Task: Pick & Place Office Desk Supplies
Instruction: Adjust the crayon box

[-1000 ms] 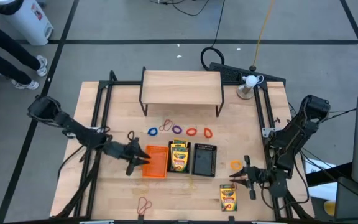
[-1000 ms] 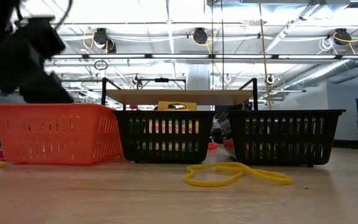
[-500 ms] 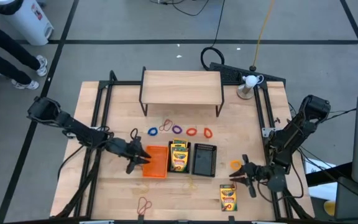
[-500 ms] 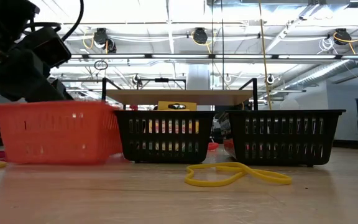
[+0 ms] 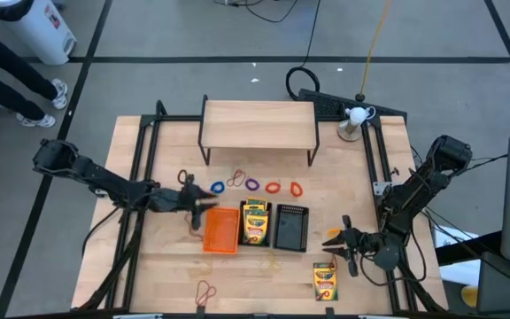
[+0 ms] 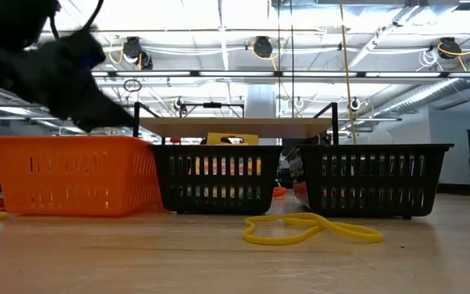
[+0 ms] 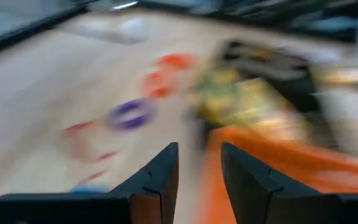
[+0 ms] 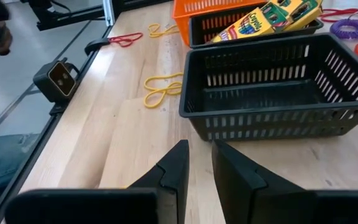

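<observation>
Orange tray (image 5: 220,229) sits at centre frame in the high view, first of three in a row, with the middle black tray (image 5: 255,222) holding crayon boxes (image 5: 255,221) and the right black tray (image 5: 290,227) bare. Your left gripper (image 5: 198,202) hovers at the orange tray's upper left corner, fingers a narrow gap apart with nothing between them in the wrist view. Just above it, in a row across the middle of the frame, lie the bands: blue band (image 5: 217,188), red, purple band (image 5: 252,185) and two orange ones.

Your right gripper (image 5: 334,247) waits at lower right, jaws narrow and empty, with a loose crayon box (image 5: 325,282) just below it and an orange band (image 5: 336,234) just above.

You look to be between picks, I'd say. The blue band is nearest your left: open a touch wider, drop the tips flat to the wood, since a thin loop gives little to pinch. For your right, the loose box is the easy grab.
</observation>
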Robot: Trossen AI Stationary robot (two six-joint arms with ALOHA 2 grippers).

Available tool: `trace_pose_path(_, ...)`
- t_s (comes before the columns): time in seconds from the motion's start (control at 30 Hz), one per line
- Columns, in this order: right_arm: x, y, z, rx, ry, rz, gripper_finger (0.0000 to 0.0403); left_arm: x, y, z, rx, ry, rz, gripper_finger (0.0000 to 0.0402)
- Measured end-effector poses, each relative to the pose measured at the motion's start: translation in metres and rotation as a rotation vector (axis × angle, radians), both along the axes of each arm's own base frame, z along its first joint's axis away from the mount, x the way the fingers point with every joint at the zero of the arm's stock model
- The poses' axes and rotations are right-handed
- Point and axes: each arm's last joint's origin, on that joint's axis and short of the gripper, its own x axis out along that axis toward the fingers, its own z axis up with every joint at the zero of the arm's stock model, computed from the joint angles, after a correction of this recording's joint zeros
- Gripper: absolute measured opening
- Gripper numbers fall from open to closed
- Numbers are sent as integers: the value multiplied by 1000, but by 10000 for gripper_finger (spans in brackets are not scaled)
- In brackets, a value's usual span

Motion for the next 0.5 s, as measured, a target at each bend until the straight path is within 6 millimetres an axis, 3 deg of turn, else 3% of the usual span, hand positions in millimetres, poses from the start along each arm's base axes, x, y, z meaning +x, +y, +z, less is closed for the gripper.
trace_pose_path(0.2,1,-1,0,-15,-1,0,59,-8,11,-13,75,130,206,120)
trace_pose_path(0.5,1,-1,0,-20,1,1,59,-10,14,-16,155,192,202,120)
